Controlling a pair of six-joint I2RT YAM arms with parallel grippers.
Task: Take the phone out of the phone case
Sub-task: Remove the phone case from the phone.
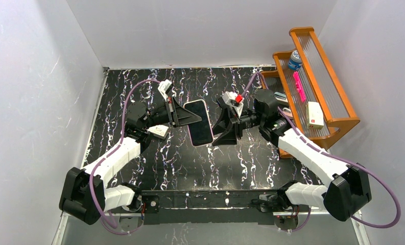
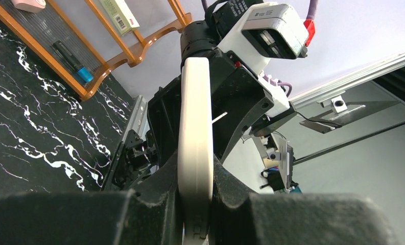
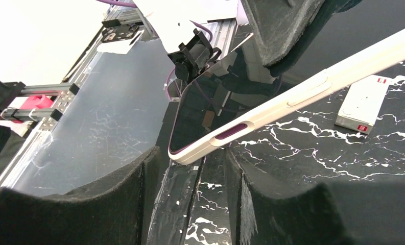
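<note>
A phone with a dark screen sits in a cream case and is held above the black marbled table. My left gripper is shut on the case's left long edge. In the left wrist view the cream case edge stands upright, clamped between my two black fingers. My right gripper is open at the phone's right side. In the right wrist view the case's lower corner hangs just above the gap between my open fingers; they do not touch it. The purple phone rim shows inside the case.
A wooden rack stands at the right wall, holding a bottle, a pink item and a white box. A small white box lies on the table under the left arm; it also shows in the right wrist view.
</note>
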